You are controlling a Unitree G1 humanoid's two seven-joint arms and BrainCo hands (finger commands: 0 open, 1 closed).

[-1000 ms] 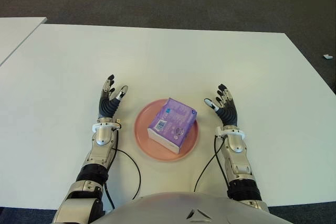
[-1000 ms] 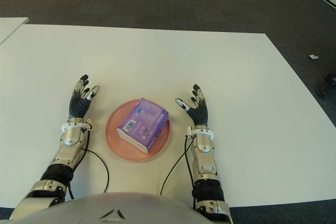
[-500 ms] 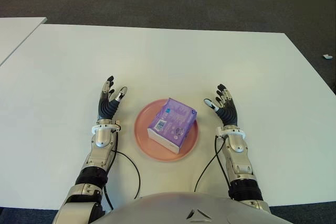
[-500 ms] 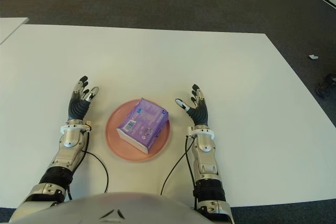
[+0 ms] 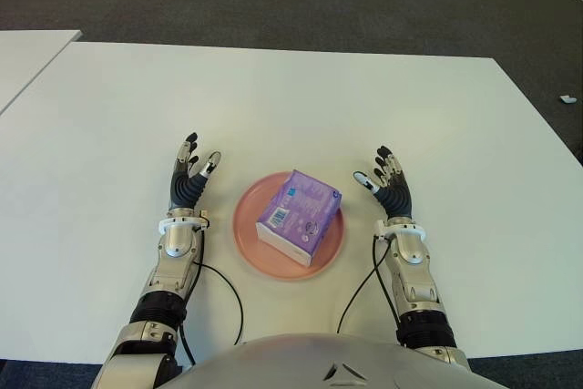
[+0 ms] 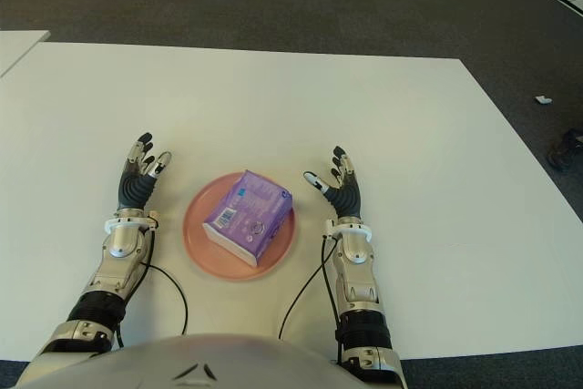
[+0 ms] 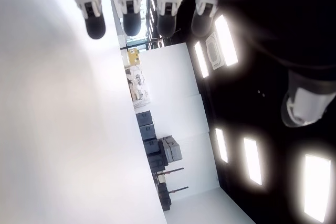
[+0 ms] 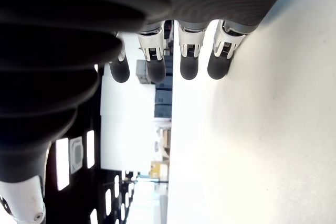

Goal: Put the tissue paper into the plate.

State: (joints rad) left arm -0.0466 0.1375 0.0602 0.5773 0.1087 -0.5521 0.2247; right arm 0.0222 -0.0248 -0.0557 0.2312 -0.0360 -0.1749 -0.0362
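Note:
A purple pack of tissue paper (image 5: 299,215) lies inside the round pink plate (image 5: 248,239) near the table's front edge, tilted a little across it. My left hand (image 5: 190,176) shows left of the plate with its fingers spread and nothing in them. My right hand (image 5: 386,181) shows right of the plate, fingers likewise straight and empty. Both hands stand apart from the plate. In each wrist view straight fingertips (image 7: 130,11) (image 8: 188,59), the white table and the room beyond show.
The white table (image 5: 301,107) stretches wide behind the plate. Black cables (image 5: 228,289) run from both wrists toward my body. Another white table's corner (image 5: 27,52) lies at the far left. Dark carpet surrounds the tables.
My left hand has drawn slightly back toward my body. The tissue pack, the plate and the right hand stay where they were.

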